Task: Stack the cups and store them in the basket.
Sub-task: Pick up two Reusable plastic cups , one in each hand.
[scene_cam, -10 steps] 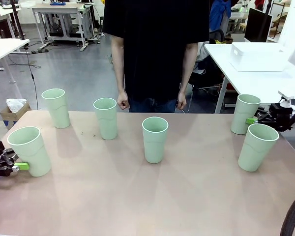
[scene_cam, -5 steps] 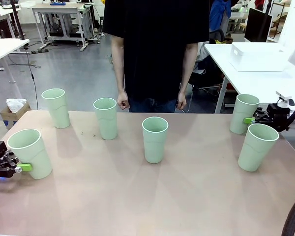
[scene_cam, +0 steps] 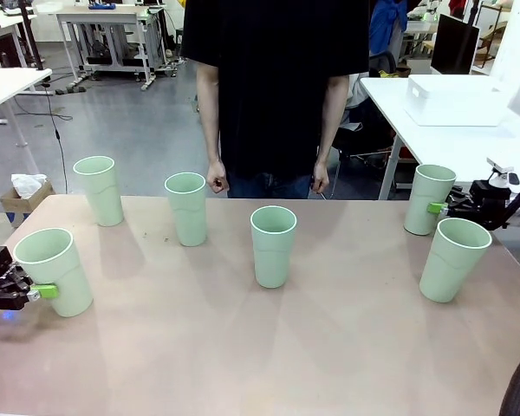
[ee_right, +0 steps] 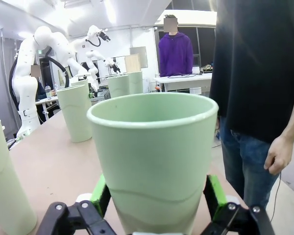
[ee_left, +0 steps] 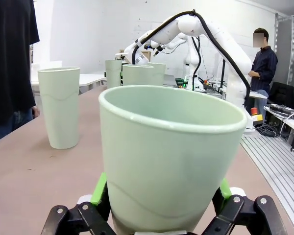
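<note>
The table point(scene_cam: 269, 355) has a dull pinkish-brown top, and six mint cups are on it, all rim up. The middle cup point(scene_cam: 273, 246) stands upright near the centre. Left of it and a little farther back stands the second cup point(scene_cam: 187, 208). Farther left and farther back again is the far-left cup point(scene_cam: 99, 190), near the far edge. Well left of the middle cup and nearer the camera, the near-left cup point(scene_cam: 54, 270) leans slightly; whether its base sits flat cannot be told. Well right of the middle cup, about level with it, stands the near-right cup point(scene_cam: 453, 258). Right and farther back, by the far corner, is the far-right cup point(scene_cam: 429, 198). A few dark specks point(scene_cam: 160, 237) dot the top left of the middle cup, beside the second cup's base.
</note>
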`<state>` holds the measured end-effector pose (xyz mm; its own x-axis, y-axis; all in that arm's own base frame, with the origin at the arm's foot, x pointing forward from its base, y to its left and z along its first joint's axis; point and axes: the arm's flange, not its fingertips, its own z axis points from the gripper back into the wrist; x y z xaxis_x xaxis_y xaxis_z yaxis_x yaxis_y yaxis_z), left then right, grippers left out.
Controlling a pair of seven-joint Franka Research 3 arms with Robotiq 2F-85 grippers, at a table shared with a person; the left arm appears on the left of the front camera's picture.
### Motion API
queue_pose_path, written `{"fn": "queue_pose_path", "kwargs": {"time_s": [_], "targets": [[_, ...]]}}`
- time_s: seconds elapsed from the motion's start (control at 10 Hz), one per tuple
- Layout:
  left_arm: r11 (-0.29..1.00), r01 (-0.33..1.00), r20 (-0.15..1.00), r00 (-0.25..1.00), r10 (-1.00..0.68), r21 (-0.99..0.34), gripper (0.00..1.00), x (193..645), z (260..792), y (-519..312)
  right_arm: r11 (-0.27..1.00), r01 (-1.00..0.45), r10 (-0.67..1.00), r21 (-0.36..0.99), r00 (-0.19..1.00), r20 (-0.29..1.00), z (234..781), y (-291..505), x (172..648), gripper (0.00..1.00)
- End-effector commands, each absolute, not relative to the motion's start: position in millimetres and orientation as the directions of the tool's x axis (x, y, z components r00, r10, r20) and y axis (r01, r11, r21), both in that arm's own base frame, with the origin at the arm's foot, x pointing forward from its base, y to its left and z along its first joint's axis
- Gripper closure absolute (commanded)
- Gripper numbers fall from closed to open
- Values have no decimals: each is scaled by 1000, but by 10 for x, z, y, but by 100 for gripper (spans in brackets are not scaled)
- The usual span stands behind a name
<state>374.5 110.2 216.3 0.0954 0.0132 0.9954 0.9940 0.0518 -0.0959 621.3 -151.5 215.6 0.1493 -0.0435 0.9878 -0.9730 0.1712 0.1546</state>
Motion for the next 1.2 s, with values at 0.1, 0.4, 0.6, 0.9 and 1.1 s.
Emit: {"fn": "queue_pose_path", "kwargs": {"time_s": [0.1, 0.4, 0.6, 0.9, 1.1], "targets": [[51, 996, 997, 72, 10, -72, 0, 3670, 2217, 961, 210, -960, -61, 187, 178, 982, 2265, -1420, 6173, 0], [45, 996, 997, 80, 1, -80, 0, 3641, 2171, 918, 209, -958, -60, 197, 188, 980, 2267, -1407, 6166, 0], [50, 996, 997, 74, 23, -75, 18, 3635, 2182, 935, 188, -964, -54, 186, 179, 982, 2274, -1414, 6156, 20], [52, 996, 997, 66, 30, -68, 24, 3635, 2195, 938, 193, -965, -51, 176, 169, 984, 2280, -1426, 6171, 25], [51, 997, 997, 55, 46, -58, 42, 3637, 2210, 927, 181, -971, -49, 154, 148, 988, 2287, -1416, 6173, 45]]}}
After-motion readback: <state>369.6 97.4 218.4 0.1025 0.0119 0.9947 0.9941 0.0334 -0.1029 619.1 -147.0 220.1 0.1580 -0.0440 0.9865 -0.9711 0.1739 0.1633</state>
